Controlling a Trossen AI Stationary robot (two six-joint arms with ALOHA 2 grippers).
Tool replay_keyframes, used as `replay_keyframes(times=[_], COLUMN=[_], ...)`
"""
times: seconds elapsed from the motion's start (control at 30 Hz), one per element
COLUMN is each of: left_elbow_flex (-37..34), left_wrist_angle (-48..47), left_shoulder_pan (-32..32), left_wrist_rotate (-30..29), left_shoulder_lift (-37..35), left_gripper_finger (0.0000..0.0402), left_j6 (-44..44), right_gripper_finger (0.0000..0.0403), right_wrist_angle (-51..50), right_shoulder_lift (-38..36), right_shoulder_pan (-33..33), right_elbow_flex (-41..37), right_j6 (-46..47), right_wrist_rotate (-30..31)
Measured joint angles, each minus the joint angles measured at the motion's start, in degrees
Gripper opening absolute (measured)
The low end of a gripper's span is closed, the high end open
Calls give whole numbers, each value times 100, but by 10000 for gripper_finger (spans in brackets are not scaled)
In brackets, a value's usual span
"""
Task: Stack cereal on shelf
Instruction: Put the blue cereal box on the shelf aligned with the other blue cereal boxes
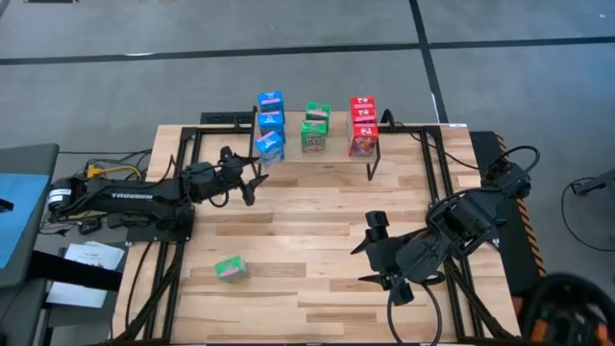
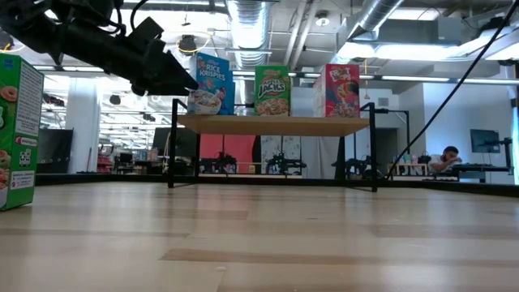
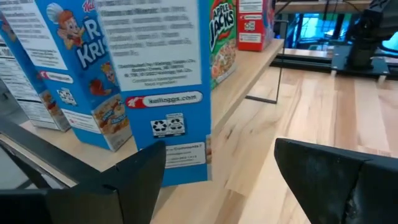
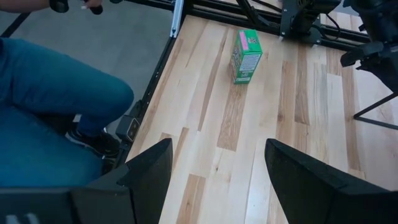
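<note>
The shelf [image 1: 336, 146] stands at the table's far side. On it three blue cereal boxes [image 1: 270, 145], two green ones [image 1: 312, 135] and three red ones [image 1: 362, 144] stand upright in rows. One more green box [image 1: 229, 268] stands on the tabletop at the near left, and the right wrist view shows it too [image 4: 245, 56]. My left gripper [image 1: 257, 180] is open just in front of the nearest blue box [image 3: 155, 93]. One finger [image 3: 137, 180] is by the box's lower corner. My right gripper [image 1: 384, 261] hangs open above the table's near right.
Black frame rails [image 1: 434, 163] run along the table's sides. A person's legs in blue jeans [image 4: 56, 112] are beside the table's edge in the right wrist view. Bare planks [image 1: 307, 231] lie between the shelf and the loose green box.
</note>
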Motion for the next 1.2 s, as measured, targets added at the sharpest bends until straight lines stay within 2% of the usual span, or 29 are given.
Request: replay_keyframes(times=[0.27, 0.8, 1.0, 1.2], left_elbow_flex=[0, 0, 73, 358], left_wrist_angle=[3, 275, 536, 527], left_shoulder_pan=[-299, -763, -766, -766], left_wrist_rotate=[-483, -176, 166, -226], left_shoulder_lift=[0, 6, 388, 968], left_gripper_finger=[291, 291, 291, 291], left_j6=[-138, -305, -452, -451], right_gripper_finger=[281, 281, 281, 281], right_wrist_angle=[-2, -2, 2, 0], right_shoulder_lift=[0, 0, 0, 0], right_shoulder_pan=[2, 2, 2, 0], right_elbow_flex=[0, 0, 0, 0], right_j6=[1, 0, -2, -2], right_wrist_rotate=[-5, -4, -4, -4])
